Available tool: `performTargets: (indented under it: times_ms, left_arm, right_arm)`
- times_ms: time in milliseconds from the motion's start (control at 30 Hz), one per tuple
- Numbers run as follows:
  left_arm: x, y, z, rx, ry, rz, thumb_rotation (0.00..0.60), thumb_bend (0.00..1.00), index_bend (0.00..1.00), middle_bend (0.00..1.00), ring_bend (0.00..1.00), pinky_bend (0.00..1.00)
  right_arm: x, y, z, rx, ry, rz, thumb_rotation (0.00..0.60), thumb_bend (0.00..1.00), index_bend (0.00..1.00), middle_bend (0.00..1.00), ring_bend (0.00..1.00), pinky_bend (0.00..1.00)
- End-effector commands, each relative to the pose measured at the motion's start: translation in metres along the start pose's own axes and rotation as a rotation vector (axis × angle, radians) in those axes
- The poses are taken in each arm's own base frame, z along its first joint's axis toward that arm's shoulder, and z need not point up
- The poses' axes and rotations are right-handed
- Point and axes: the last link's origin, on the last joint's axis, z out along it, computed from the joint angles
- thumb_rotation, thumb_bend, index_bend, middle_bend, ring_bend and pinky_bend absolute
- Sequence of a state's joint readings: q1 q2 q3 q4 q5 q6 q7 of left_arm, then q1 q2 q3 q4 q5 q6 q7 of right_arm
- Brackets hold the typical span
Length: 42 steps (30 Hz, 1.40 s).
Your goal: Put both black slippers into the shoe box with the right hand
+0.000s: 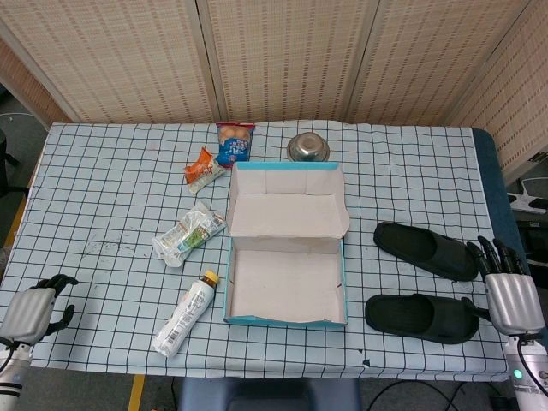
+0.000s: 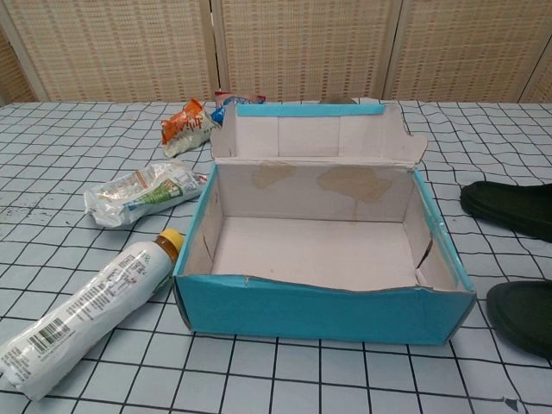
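A: Nearest item? Open blue cardboard shoe box (image 2: pixel 323 312).
B: Slippers? Both black rubber slippers (image 1: pixel 424 318) lie right of it, on the checked tablecloth (image 1: pixel 111 197).
A: Hands? Right hand (image 1: pixel 512 291) beside slippers, fingers apart, empty; left hand (image 1: pixel 34 310) curled, empty.

Bright, even overhead light; both views sharp. Soft, short shadows only, and faint glare on the small round steel bowl (image 1: pixel 307 147).

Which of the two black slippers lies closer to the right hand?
The near slipper, at the table's front edge. Its end almost reaches the right hand, whereas the far slipper lies further back, beside the box.
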State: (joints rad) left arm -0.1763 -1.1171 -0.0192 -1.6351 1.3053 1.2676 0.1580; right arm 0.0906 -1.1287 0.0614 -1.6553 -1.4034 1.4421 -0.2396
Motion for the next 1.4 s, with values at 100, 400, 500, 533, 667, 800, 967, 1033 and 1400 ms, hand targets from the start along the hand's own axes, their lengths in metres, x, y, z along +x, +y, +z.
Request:
performTargets:
  times_ms: [100,400,500,533,667,800,967,1033,1400]
  left_arm:
    - [-0.001,-0.001,0.0,0.004,-0.003,0.002,0.6,0.44,0.3,0.25,0.29,0.46]
    - [0.0,-0.002,0.001,0.009,-0.006,-0.009,0.6,0.44,0.29,0.25,0.29,0.46]
    - [0.0,-0.004,0.001,0.018,-0.007,-0.011,0.6,0.44,0.29,0.25,0.29,0.46]
    - [0.002,-0.004,0.0,0.02,-0.002,-0.015,0.6,0.44,0.29,0.25,0.29,0.46]
    - [0.005,-0.004,-0.003,0.013,0.017,-0.023,0.6,0.44,0.3,0.25,0.29,0.46]
    - [0.006,-0.004,-0.005,0.011,0.019,-0.033,0.6,0.44,0.3,0.25,0.29,0.46]
    - [0.008,-0.005,-0.004,0.011,0.03,-0.039,0.6,0.44,0.3,0.25,0.29,0.46]
    - [0.008,-0.006,-0.004,0.014,0.029,-0.041,0.6,0.44,0.3,0.25,0.29,0.46]
    - [0.008,-0.006,-0.005,0.01,0.024,-0.038,0.6,0.44,0.3,0.25,0.29,0.46]
  right_arm:
    - [-0.001,-0.001,-0.001,-0.005,-0.013,-0.001,0.6,0.06,0.1,0.04,0.0,0.1]
    - [0.002,-0.005,-0.013,0.042,-0.104,0.086,0.6,0.06,0.1,0.03,0.0,0.1]
    - [0.006,-0.002,-0.024,0.064,-0.207,0.124,0.6,0.06,0.1,0.03,0.0,0.11]
    - [0.008,-0.001,-0.028,0.076,-0.243,0.131,0.6,0.06,0.1,0.03,0.0,0.12]
    - [0.009,0.004,-0.043,0.098,-0.266,0.075,0.6,0.06,0.1,0.03,0.0,0.14]
    - [0.0,0.007,-0.052,0.094,-0.32,0.021,0.6,0.06,0.04,0.03,0.0,0.14]
    - [-0.017,0.011,-0.048,0.078,-0.406,-0.061,0.6,0.05,0.01,0.03,0.0,0.18]
    - [-0.025,0.009,-0.044,0.074,-0.431,-0.075,0.6,0.05,0.0,0.03,0.0,0.18]
    - [-0.047,0.002,-0.017,0.074,-0.439,-0.06,0.6,0.02,0.0,0.03,0.0,0.17]
